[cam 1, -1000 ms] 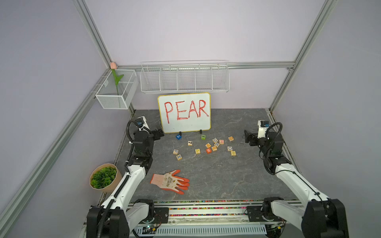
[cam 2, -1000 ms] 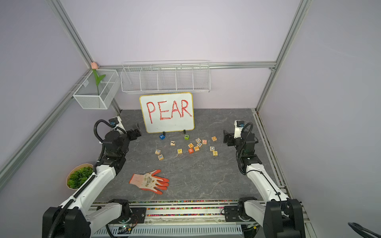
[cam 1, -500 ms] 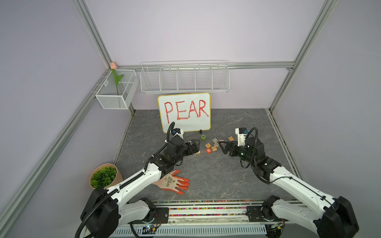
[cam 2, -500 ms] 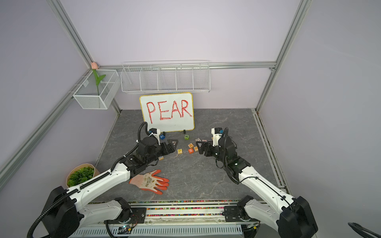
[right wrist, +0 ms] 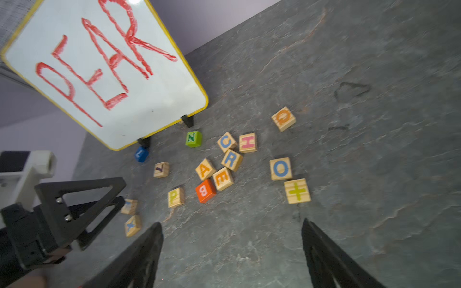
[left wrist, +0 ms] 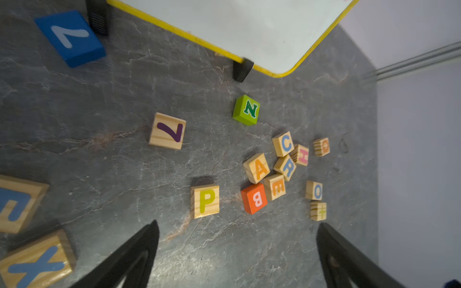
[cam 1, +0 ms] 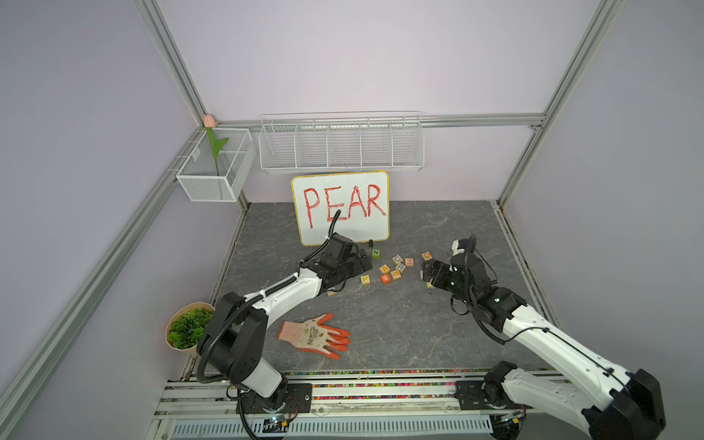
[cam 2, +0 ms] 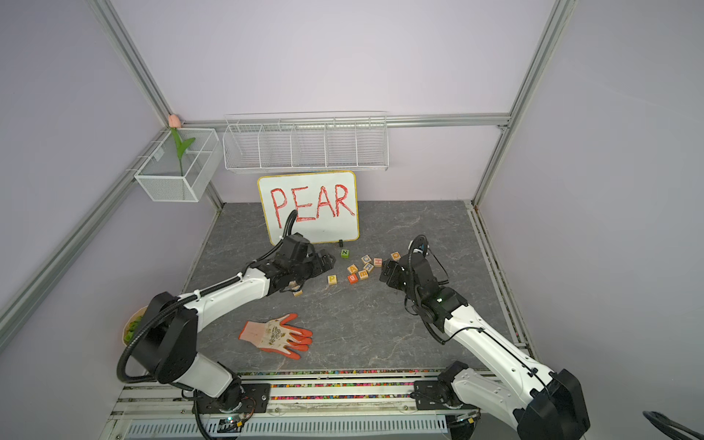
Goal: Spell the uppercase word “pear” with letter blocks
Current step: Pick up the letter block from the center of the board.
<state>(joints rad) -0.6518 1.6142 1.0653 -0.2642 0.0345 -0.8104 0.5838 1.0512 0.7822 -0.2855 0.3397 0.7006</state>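
Both claws are hanging released and empty. The left claw (left wrist: pixel 238 224) is hovering just left of the P block (left wrist: pixel 205 200), which is lying alone in the middle of the table (cam 1: pixel 400 335). The right claw (right wrist: pixel 231 222) is waiting over the right-hand end of the blocks.

Right of the P, the A block (left wrist: pixel 257 168), R block (left wrist: pixel 285 167) and E block (left wrist: pixel 274 187) are sitting packed together, with an orange block (left wrist: pixel 254 198) pressing against the E.

By my reading, the P is going first. The claw should be straddling two flat sides squarely, keeping the letter up and leaving room rightward for three more.

- **Wooden blocks:** twelve, four of them wanted.
- **Painted blocks:** three, the orange one, a green block (left wrist: pixel 246 109) and a blue block (left wrist: pixel 71 37).
- **Other things:** one whiteboard (cam 1: pixel 341 207), one glove (cam 1: pixel 312 337), two wire baskets (cam 1: pixel 341 143) and one potted plant (cam 1: pixel 189 327).
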